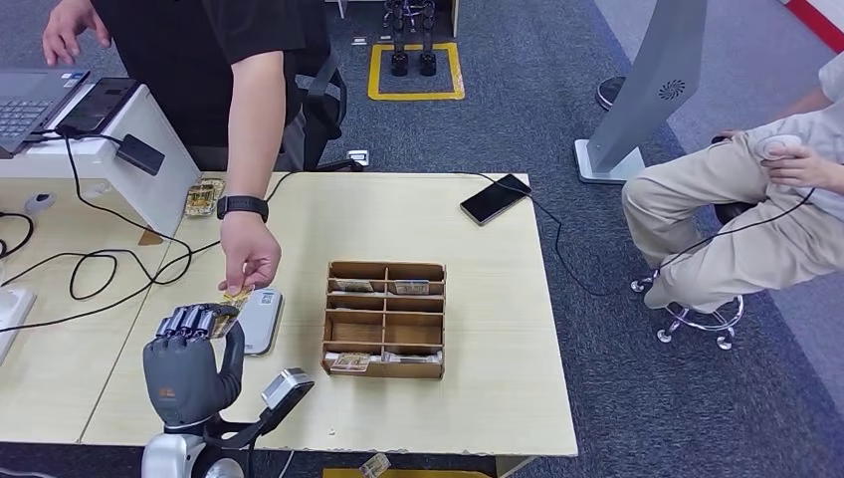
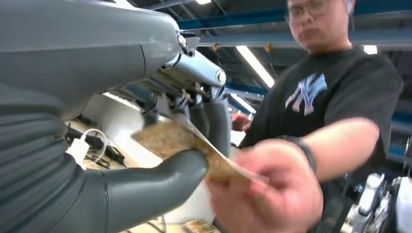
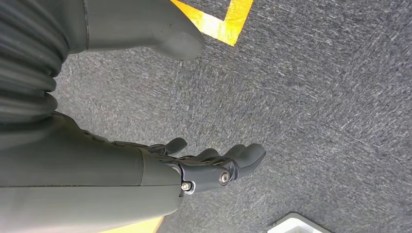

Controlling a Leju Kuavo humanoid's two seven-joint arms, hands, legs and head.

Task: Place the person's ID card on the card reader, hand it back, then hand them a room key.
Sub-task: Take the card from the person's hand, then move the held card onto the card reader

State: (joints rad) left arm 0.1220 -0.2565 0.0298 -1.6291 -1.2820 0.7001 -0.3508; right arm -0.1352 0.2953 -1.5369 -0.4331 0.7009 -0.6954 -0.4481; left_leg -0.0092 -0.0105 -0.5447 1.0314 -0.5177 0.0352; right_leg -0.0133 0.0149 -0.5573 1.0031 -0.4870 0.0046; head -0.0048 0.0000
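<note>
My left hand [image 1: 189, 357] is raised over the table's front left part and pinches a tan card [image 1: 236, 297] between thumb and fingers. In the left wrist view the card [image 2: 171, 138] lies on my thumb [image 2: 160, 180], and the person's hand [image 2: 265, 194] grips its other end. That person's hand [image 1: 249, 261] reaches down from across the table. The grey card reader [image 1: 261, 321] lies flat just beside my left hand. A wooden compartment box [image 1: 384, 319] holding several cards sits mid-table. My right hand [image 3: 214, 167] hangs over the carpet, fingers apart, holding nothing.
A black phone [image 1: 495, 198] on a cable lies at the table's far right. A laptop [image 1: 30, 100], a white stand and black cables [image 1: 95, 264] crowd the left. A second person [image 1: 756, 209] sits on a stool to the right.
</note>
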